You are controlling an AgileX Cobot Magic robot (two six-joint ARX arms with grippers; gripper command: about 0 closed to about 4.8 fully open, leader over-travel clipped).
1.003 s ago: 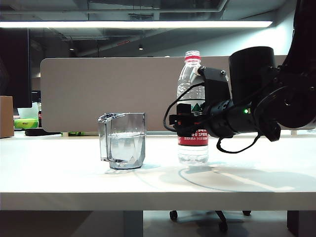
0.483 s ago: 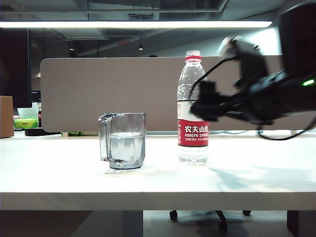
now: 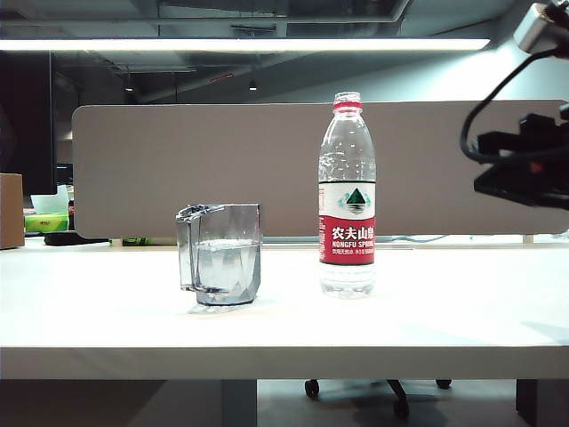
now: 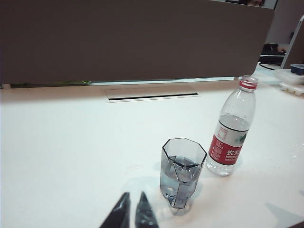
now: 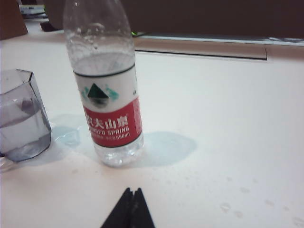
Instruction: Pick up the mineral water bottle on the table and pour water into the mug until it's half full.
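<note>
The mineral water bottle (image 3: 347,196) stands upright on the white table (image 3: 284,338) with nothing gripping it, its red neck ring on top and its red-and-white label (image 5: 111,116) facing me. To its left sits the grey faceted mug (image 3: 220,253), water (image 3: 228,262) reaching about half its height. My right gripper (image 3: 482,185) hangs in the air well right of the bottle; its fingertips (image 5: 132,192) are pressed together and empty. My left gripper (image 4: 133,194) hovers close to the mug (image 4: 181,171), fingers a narrow slit apart with nothing between them.
A grey partition (image 3: 196,160) runs along the table's far edge, with a cable slot (image 4: 152,93) in front of it. A cardboard box (image 3: 11,209) stands at the far left. Water droplets (image 5: 228,206) speckle the tabletop near the bottle.
My right gripper has left the bottle, pulled back to the right and upward, and closed. The bottle stays standing where it was; the mug has not moved.
</note>
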